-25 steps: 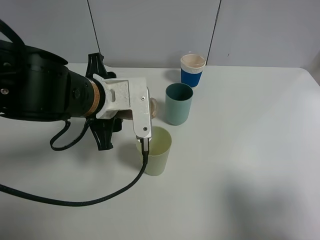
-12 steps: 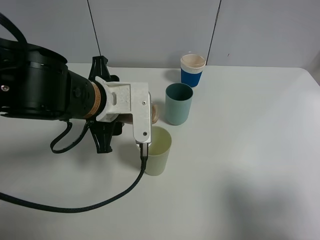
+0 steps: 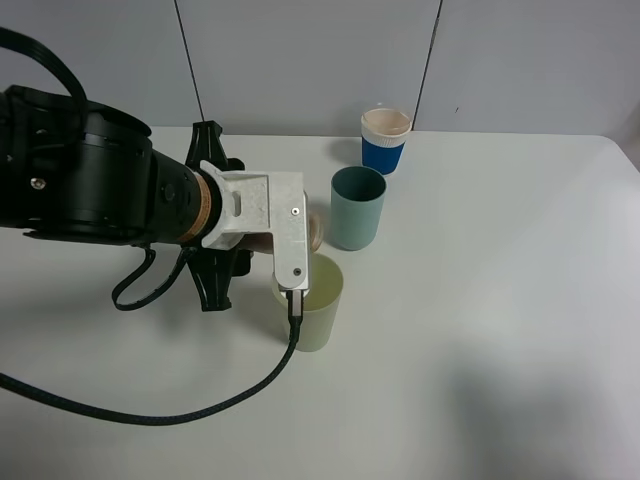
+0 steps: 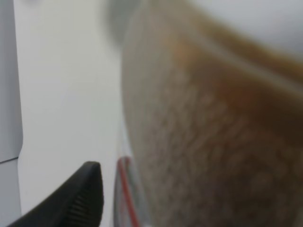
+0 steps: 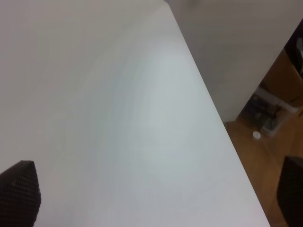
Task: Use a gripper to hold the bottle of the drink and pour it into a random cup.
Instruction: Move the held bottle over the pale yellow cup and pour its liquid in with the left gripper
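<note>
- The bottle (image 3: 313,229) sits off the worktop (image 3: 500,320), just above and behind the rim of the cup (image 3: 318,300). Only a pale sliver of it shows past the white block of the left hand (image 3: 282,232).
- In the left wrist view the bottle (image 4: 189,142) fills most of the picture, blurred, with the brown drink (image 4: 236,90) showing through its wall. Whether any drink is reaching the cup cannot be told.
- The left hand is clenched on the bottle, directly over the cup's near-left rim. One ribbed black finger (image 4: 87,194) shows beside the bottle, and the contact itself is hidden.
- The thick black arm (image 3: 90,180) reaches in from the left of the cup, and its black cable (image 3: 200,402) loops over the worktop in front of the cup.
- The cup stands upright on the worktop.
- A teal tumbler (image 3: 357,208) stands upright behind the cup, near it, and a blue cup (image 3: 385,142) stands farther behind the cup.
- The right hand (image 5: 156,198) is released, its dark fingertips wide apart over bare worktop near an edge.
</note>
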Tool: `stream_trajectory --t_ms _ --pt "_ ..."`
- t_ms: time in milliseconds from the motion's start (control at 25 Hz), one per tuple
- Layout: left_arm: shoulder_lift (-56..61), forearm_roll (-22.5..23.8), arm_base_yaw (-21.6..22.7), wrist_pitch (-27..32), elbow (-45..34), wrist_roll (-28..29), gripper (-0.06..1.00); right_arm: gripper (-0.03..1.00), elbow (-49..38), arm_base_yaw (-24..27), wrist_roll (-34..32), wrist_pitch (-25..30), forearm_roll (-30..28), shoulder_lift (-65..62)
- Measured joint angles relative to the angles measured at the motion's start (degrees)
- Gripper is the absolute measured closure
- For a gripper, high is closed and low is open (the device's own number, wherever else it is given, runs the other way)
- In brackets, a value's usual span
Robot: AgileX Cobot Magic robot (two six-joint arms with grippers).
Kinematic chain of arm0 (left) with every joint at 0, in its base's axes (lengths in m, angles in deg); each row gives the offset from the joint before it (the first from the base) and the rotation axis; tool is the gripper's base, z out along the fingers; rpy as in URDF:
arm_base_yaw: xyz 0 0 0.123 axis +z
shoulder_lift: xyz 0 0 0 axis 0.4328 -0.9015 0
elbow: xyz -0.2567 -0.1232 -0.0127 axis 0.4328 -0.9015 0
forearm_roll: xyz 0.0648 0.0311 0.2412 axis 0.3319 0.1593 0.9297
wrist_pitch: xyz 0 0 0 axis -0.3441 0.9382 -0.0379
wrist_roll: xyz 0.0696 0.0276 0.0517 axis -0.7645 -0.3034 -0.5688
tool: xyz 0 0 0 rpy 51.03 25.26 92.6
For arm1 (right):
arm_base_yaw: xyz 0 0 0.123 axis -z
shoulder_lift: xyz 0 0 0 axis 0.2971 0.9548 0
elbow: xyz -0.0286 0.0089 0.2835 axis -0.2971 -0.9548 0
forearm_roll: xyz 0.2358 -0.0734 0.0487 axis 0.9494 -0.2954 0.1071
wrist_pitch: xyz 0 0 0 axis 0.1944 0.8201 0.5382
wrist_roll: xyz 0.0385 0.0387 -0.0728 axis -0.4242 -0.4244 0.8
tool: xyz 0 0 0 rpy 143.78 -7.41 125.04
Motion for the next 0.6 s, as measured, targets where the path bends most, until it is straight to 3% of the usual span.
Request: stream_trajectory --t_ms 600 --pt "-0.6 4.5 0.0 1.2 0.6 0.0 0.40 -0.03 0.0 0.0 0.0 0.0 0.0 0.0"
